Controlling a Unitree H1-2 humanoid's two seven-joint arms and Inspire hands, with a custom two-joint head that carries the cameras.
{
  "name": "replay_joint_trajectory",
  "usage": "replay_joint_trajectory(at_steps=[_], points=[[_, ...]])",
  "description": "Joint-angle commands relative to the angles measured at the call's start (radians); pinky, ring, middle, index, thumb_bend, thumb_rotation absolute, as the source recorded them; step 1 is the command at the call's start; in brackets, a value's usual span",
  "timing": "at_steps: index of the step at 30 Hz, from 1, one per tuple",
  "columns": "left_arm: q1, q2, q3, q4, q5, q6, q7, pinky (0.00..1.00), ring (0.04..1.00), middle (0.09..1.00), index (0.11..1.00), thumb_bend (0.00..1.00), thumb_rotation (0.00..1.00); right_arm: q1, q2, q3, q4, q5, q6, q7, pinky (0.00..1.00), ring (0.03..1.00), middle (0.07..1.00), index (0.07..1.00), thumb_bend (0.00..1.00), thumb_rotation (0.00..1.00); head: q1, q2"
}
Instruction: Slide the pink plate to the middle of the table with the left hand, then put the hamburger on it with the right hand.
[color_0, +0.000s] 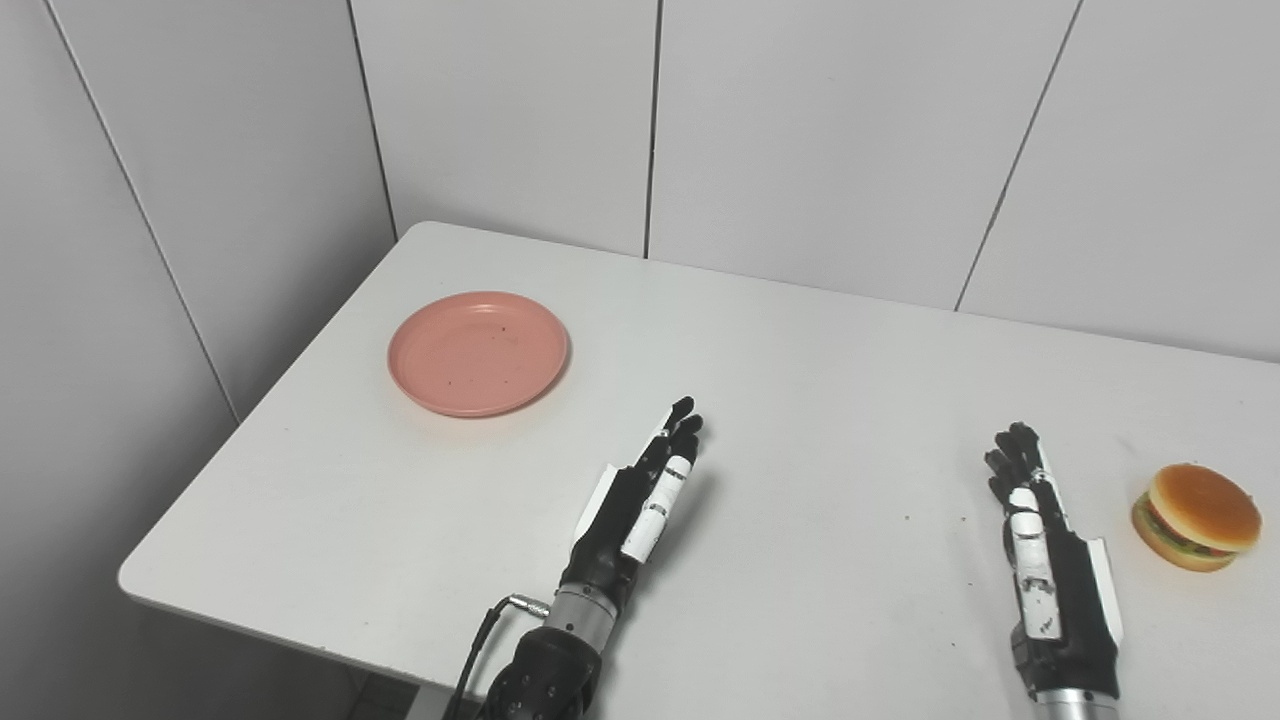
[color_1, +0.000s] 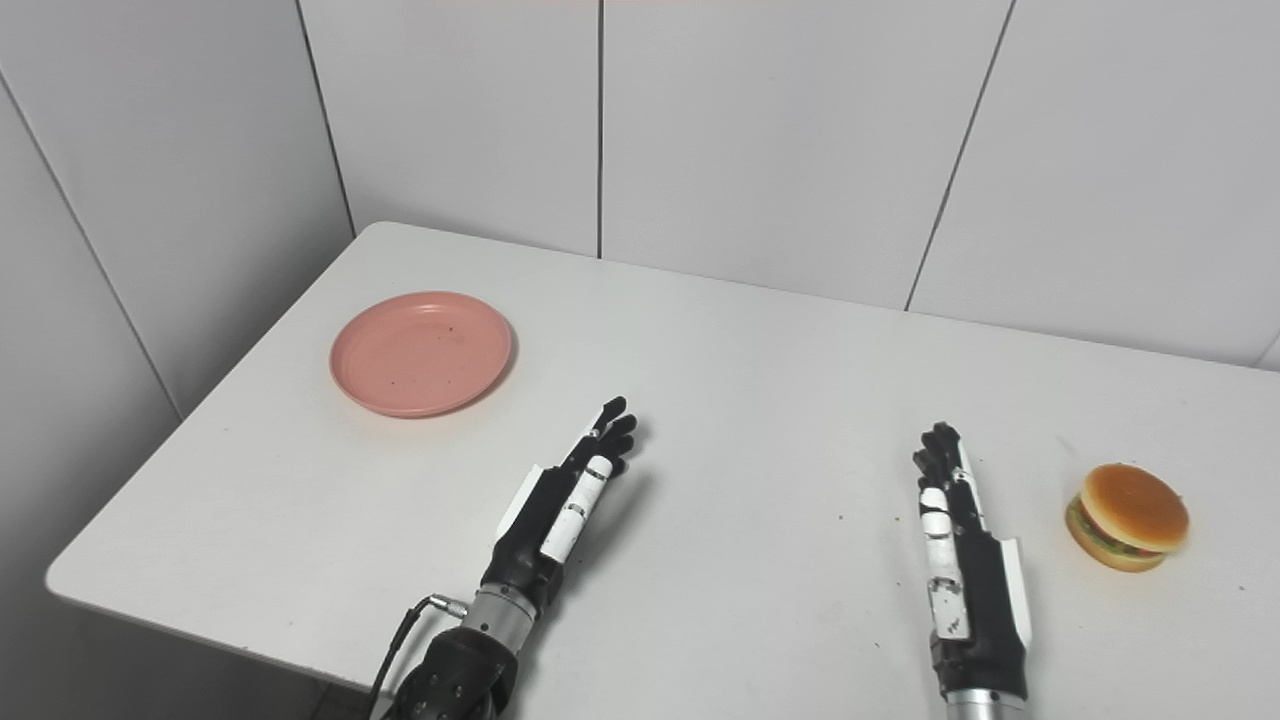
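Note:
A round pink plate (color_0: 478, 352) lies flat near the table's far left corner, with nothing on it. A toy hamburger (color_0: 1196, 517) with a tan bun sits at the right side of the table. My left hand (color_0: 645, 497) hovers over the middle front of the table, open, fingers stretched toward the back wall but well short of it. My right hand (color_0: 1040, 545) is open too, fingers straight, edge-on, a short way left of the hamburger and not touching it.
The white table (color_0: 800, 400) stands against a white panelled wall at the back and left. Its left and front edges are close to the plate and to my left forearm. A black cable (color_0: 475, 640) hangs at my left wrist.

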Motion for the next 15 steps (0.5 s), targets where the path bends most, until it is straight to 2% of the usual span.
replay_joint_trajectory(at_steps=[1,5,9,15], points=[[0.004,-0.003,-0.003,0.01,-0.015,0.029,-0.01,0.95,0.95,0.959,0.954,0.36,1.0,0.03,-0.023,-0.02,0.115,-0.001,-0.02,0.007,0.99,0.948,0.956,0.962,0.11,1.0,0.0,0.0],[-0.002,0.002,0.006,-0.025,-0.03,0.06,-0.017,0.95,0.943,0.956,0.951,0.35,1.0,0.031,-0.016,-0.015,0.106,-0.014,-0.012,0.0,0.99,0.948,0.954,0.962,0.1,1.0,-0.002,-0.006],[-0.019,0.01,0.016,-0.045,-0.055,0.045,-0.025,0.94,0.939,0.953,0.949,0.34,0.99,0.029,-0.012,-0.015,0.114,-0.009,-0.022,0.004,1.0,0.951,0.958,0.966,0.09,1.0,-0.003,-0.013],[-0.051,0.029,0.029,-0.121,-0.074,0.074,-0.035,0.93,0.932,0.946,0.936,0.33,1.0,0.029,-0.008,-0.015,0.114,-0.01,-0.022,0.002,0.99,0.951,0.961,0.967,0.09,1.0,-0.002,-0.017]])
